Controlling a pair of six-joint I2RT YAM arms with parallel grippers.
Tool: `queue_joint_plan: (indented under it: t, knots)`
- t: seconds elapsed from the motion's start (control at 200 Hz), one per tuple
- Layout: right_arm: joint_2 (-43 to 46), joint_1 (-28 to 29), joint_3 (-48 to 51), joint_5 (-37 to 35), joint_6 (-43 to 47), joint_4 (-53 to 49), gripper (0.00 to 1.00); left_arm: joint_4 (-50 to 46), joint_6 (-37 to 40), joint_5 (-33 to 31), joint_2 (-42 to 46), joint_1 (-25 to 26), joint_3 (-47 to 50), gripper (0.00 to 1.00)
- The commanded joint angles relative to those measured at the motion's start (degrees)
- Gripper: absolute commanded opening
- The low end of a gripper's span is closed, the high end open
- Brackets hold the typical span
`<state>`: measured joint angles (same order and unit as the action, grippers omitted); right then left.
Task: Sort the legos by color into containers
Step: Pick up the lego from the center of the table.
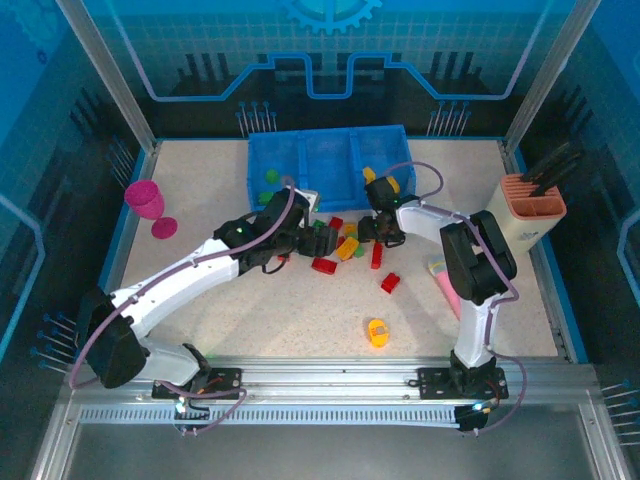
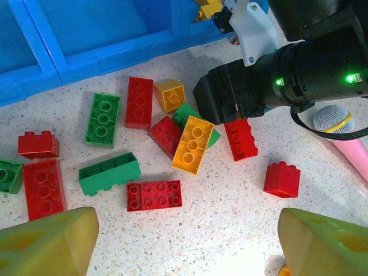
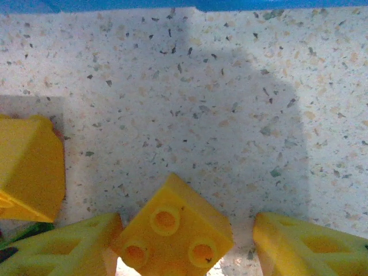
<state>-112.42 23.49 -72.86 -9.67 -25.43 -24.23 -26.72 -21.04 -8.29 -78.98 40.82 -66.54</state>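
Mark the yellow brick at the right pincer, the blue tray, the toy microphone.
yellow brick [image 3: 172, 227]: right wrist view, studded top.
blue tray [image 1: 325, 163]: top view, middle compartment floor.
toy microphone [image 2: 333, 119]: left wrist view, mesh head.

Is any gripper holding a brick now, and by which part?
Neither holds anything: left gripper open, empty. A yellow brick lies between the fingers of the right gripper, with a gap at one finger.
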Motion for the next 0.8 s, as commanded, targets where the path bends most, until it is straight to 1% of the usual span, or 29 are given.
queue_joint_plan:
  t: [0.0,0.18,0.41,0.49,0.595,0.716,0.796]
  knots:
    - [-2.3,0.3,-1.0,0.4,-1.8,-1.2,0.64,-0.1,-0.6,-0.7,2.1,-0.4,1.3,0.83]
    - [-4.4,0.3,-1.2,0.5,-2.1,0.3,0.61,0.0,-0.8,-0.9,2.4,-0.6,2.1,0.83]
    - [-6.4,0.2,-2.6,1.0,-1.7,1.2,0.5,0.4,-0.7,-0.9,2.1,-0.9,2.4,0.83]
    - [-6.6,0.2,-2.8,0.8,-1.2,1.0,0.44,0.4,-0.8,-0.8,1.6,-0.9,2.3,0.83]
    - [-5.7,0.1,-2.6,0.2,-0.7,0.4,0.39,0.4,-0.7,-0.6,1.2,-1.0,2.2,0.83]
    - [-2.5,-0.2,-1.9,-0.6,0.4,-0.5,0.34,0.5,-0.4,-0.5,0.9,-0.9,2.0,0.83]
    - [0.1,-0.5,-2.0,-1.5,1.5,-1.8,0.33,0.6,-0.5,-0.5,0.5,-1.0,1.9,0.83]
